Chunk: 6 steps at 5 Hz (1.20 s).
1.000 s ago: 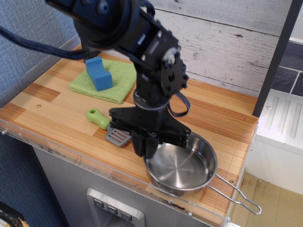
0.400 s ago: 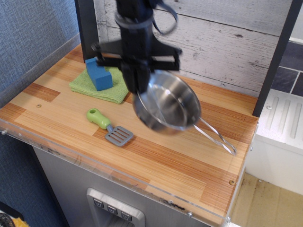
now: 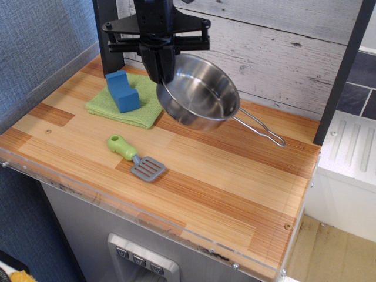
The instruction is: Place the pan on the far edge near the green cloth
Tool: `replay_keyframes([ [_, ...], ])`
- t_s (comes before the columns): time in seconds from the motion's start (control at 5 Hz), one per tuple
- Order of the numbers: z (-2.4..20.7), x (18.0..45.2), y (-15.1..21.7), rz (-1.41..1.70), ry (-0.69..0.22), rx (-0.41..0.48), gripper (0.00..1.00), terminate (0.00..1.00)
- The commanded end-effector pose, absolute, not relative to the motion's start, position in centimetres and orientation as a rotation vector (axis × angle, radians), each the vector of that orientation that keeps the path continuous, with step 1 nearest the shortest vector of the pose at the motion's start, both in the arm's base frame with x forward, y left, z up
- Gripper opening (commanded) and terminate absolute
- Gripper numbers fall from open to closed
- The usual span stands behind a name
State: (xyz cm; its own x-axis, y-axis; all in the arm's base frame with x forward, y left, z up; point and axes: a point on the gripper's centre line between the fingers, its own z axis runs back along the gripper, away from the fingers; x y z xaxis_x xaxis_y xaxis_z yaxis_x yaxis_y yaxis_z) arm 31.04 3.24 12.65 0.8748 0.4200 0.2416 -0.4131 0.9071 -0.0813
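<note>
The shiny steel pan (image 3: 200, 94) hangs tilted in the air above the back of the countertop, its wire-loop handle (image 3: 258, 130) pointing right and down. My gripper (image 3: 160, 70) is shut on the pan's left rim, coming down from above. The lime-green cloth (image 3: 141, 103) lies just left of the pan on the counter, with a blue block (image 3: 122, 91) on it. The far edge (image 3: 276, 111) of the counter meets the whitewashed plank wall right behind the pan.
A green-handled toy spatula (image 3: 136, 157) lies on the counter in front of the cloth. A dark post (image 3: 341, 70) stands at the back right. The counter's front edge (image 3: 147, 217) has a clear plastic lip.
The pan went from resting at the front right of the counter to being lifted and carried back and left toward the wall, beside the green cloth. The gripper stayed shut on its rim.
</note>
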Motion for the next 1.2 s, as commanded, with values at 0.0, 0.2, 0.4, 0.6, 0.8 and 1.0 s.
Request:
replay_keyframes([
  [0.0, 11.2, 33.8, 5.8, 0.433, -0.229, -0.126, 0.00, 0.00],
  [0.2, 9.7, 34.7, 5.6, 0.383, -0.183, -0.160, 0.00, 0.00],
  [0.4, 8.7, 35.9, 5.1, 0.364, -0.177, -0.164, 0.00, 0.00],
  [0.6, 7.6, 36.5, 5.0, 0.352, -0.176, -0.172, 0.00, 0.00],
  [0.8, 6.6, 36.7, 4.9, 0.349, -0.197, -0.247, 0.00, 0.00],
  [1.0, 6.0, 36.9, 4.8, 0.347, -0.189, -0.260, 0.00, 0.00],
])
